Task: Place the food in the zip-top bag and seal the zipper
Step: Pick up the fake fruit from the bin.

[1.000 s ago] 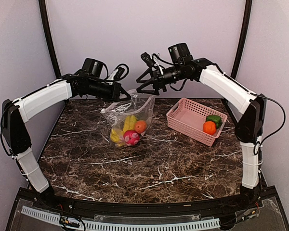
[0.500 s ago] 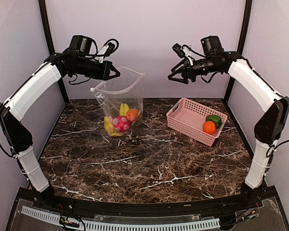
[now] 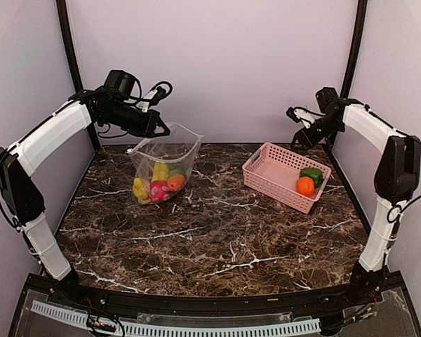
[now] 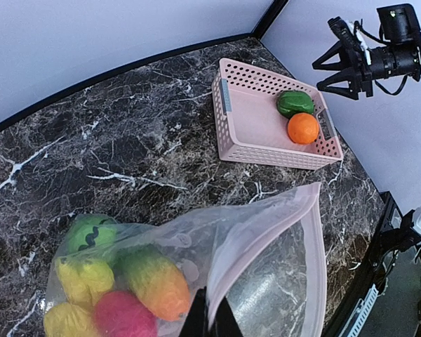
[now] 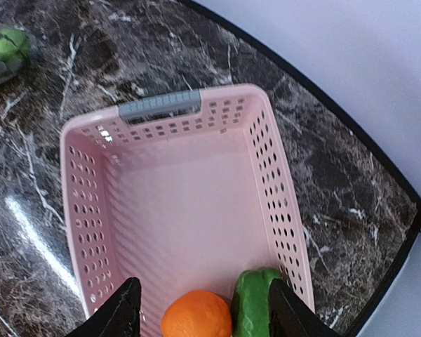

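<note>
Your left hand (image 3: 161, 130) is closed tight on the top edge of the zip-top bag (image 3: 165, 160), at the far-left side of the worktop (image 3: 217, 235). Your right hand (image 3: 299, 130), fingers apart and holding nothing, hovers above the pink basket (image 3: 266, 173). Bare worktop lies between bag and basket.

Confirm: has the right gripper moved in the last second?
Yes: the right gripper swung rightward from the clear plastic bag to above the pink slotted plastic basket.

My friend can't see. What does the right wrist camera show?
A pink basket on a dark marble table, seen from above, holds an orange and a green pepper at one end. The right gripper hovers open over them.
</note>
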